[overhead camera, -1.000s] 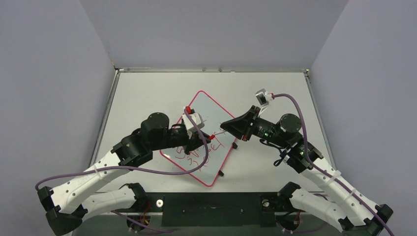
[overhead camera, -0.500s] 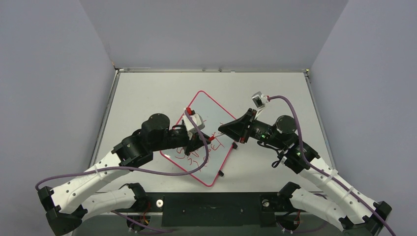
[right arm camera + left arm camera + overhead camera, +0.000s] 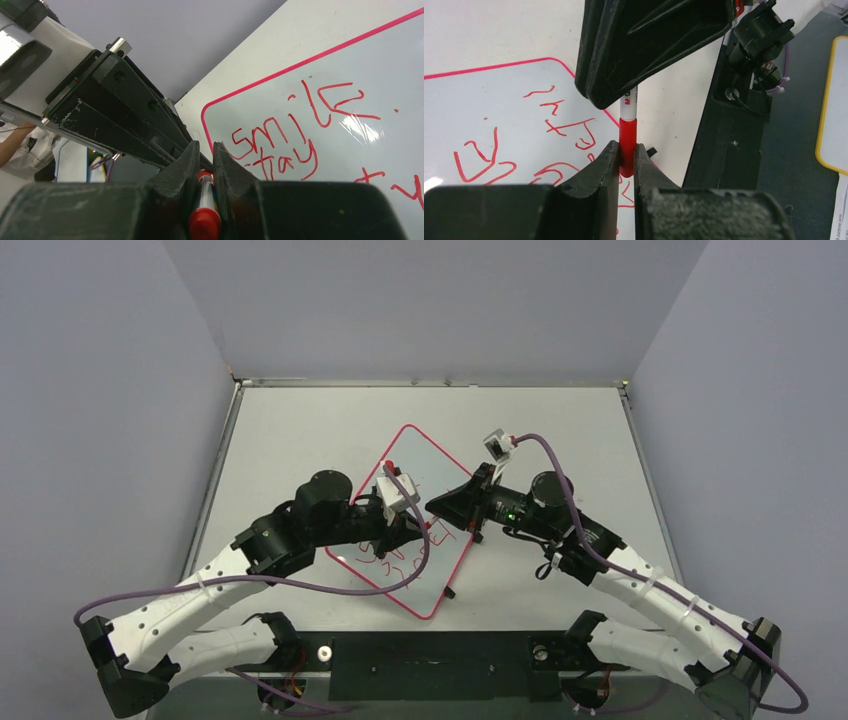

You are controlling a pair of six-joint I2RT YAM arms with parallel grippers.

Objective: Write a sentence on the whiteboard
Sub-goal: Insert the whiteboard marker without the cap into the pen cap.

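Grey walls (image 3: pixel 420 310) close the pale table (image 3: pixel 290 430) on three sides. The whiteboard (image 3: pixel 432 585) lies flat near the table's middle, turned so that one corner points to 12 o'clock. The sentence (image 3: pixel 445 537) is on it in red. In the right wrist view I can read "Smile" and "stay", and a third line is cut by the edge of the picture.

From 8 o'clock the left arm reaches over the whiteboard. The left gripper (image 3: pixel 415 524) is closed tight on the red cap (image 3: pixel 627 131) of a marker (image 3: pixel 631 101). In the left wrist view the white body of the marker goes from those fingers straight toward 12 o'clock and disappears into the right gripper (image 3: pixel 432 508). This one comes from 4 o'clock and is also closed, around the body. The red back end of the marker shows between its fingers in the right wrist view. So the two grippers meet nose to nose over the whiteboard, both on the same marker. How high above the surface they are, I cannot tell.

I think this is the cap step, but I cannot say if the cap is going on or coming off. What matters is the long axis of the marker. It lies on the line between the two grippers, about 8 to 2 o'clock seen from above. A push or pull should follow this line, because a sideways move could twist the marker in the fingers.
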